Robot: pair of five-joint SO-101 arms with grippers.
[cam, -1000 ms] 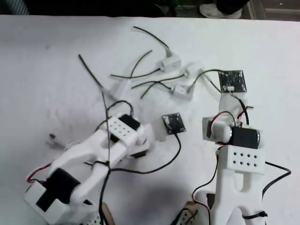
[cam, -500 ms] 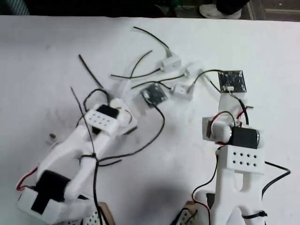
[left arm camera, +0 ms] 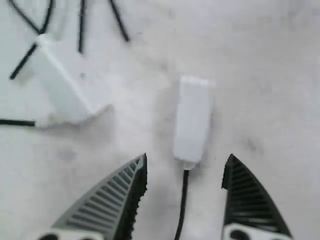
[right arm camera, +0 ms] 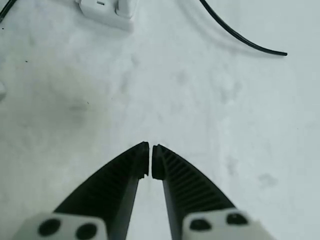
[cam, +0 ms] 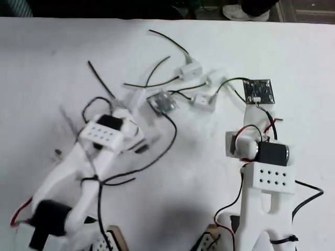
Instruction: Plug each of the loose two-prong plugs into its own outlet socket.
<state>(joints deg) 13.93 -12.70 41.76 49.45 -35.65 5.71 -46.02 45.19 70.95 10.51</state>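
Observation:
A white two-prong plug [left arm camera: 192, 120] lies flat on the white table, its black cord [left arm camera: 181, 200] running back between my left gripper's fingers. My left gripper [left arm camera: 184, 172] is open, its tips level with the plug's cord end and apart from it. From above, that plug [cam: 135, 95] sits just past the left gripper [cam: 126, 109]. A white block [left arm camera: 65, 87] with black cords lies beside it. More white plug and socket pieces [cam: 189, 68] [cam: 203, 100] lie at the table's middle back. My right gripper [right arm camera: 150, 160] is shut on nothing above bare table.
Loose black cords [cam: 157, 65] cross the back middle of the table. Another white piece [right arm camera: 107, 10] and a cord end [right arm camera: 240, 35] lie ahead of the right gripper. The right arm [cam: 264, 175] stands at the front right. A small dark bit [cam: 57, 152] lies at the left.
My left arm has swung away from the table's centre toward the back left, bringing its open gripper up to the white plug. The right arm has not moved.

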